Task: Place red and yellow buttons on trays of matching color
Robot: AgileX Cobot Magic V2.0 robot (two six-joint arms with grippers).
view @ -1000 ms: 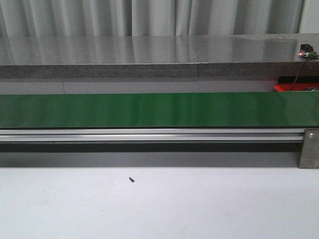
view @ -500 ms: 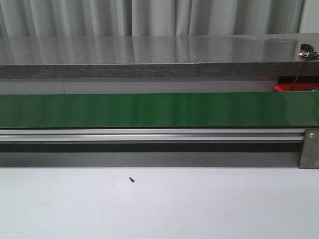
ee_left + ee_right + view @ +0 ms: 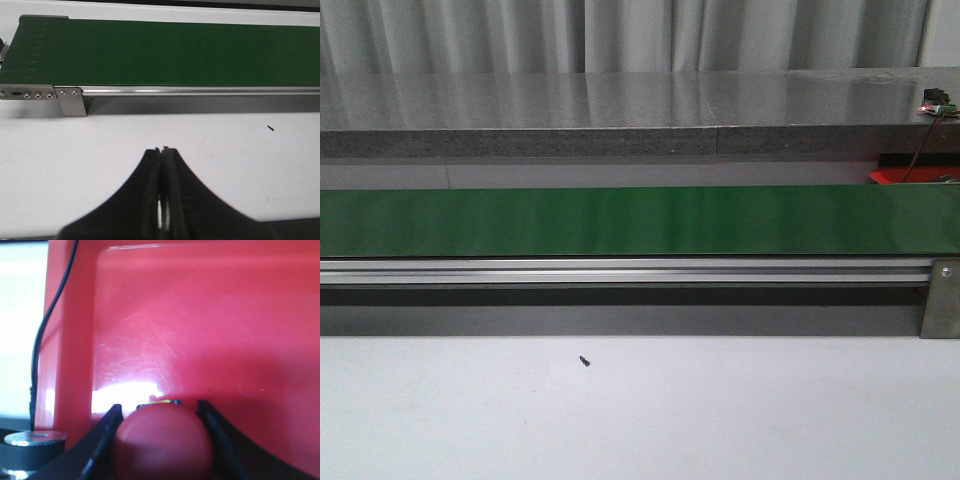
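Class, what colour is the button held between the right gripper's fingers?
Red. The button matches the red tray beneath it; the right wrist view shows it best.

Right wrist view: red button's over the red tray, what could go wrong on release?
The right gripper is shut on the red button above the red tray. Its glossy floor might let the domed button roll or slide when dropped. A black cable runs along the tray's rim and could snag the arm on withdrawal.
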